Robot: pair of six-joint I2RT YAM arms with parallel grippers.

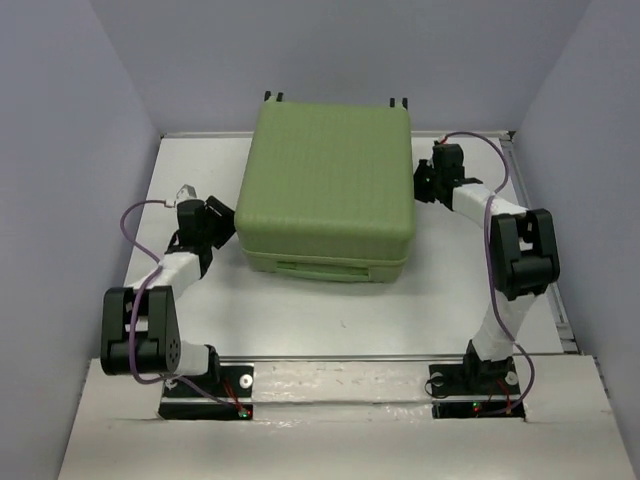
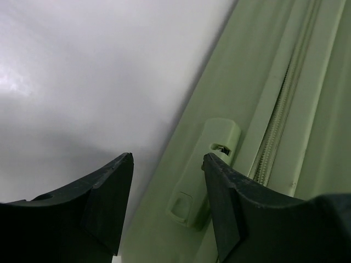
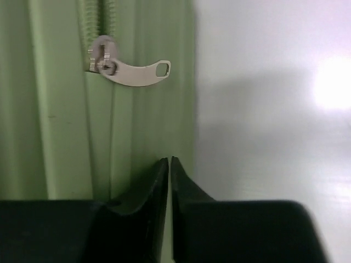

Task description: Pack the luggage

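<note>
The luggage [image 1: 328, 190], a large light-green ribbed hard-shell suitcase, lies closed in the middle of the table, wheels at the far edge. My left gripper [image 1: 222, 222] is open at its left side; in the left wrist view its fingers [image 2: 109, 203] straddle a green plastic side tab [image 2: 205, 170] beside the zipper track [image 2: 279, 120]. My right gripper [image 1: 424, 182] is shut and empty against the luggage's right side. The right wrist view shows the silver zipper pull [image 3: 134, 71] on the green shell [image 3: 55, 137], just beyond my closed fingertips [image 3: 170, 162].
White table [image 1: 330, 310] with grey walls on three sides. A metal rail [image 1: 540, 250] runs along the table's right edge. Purple cables loop off both arms.
</note>
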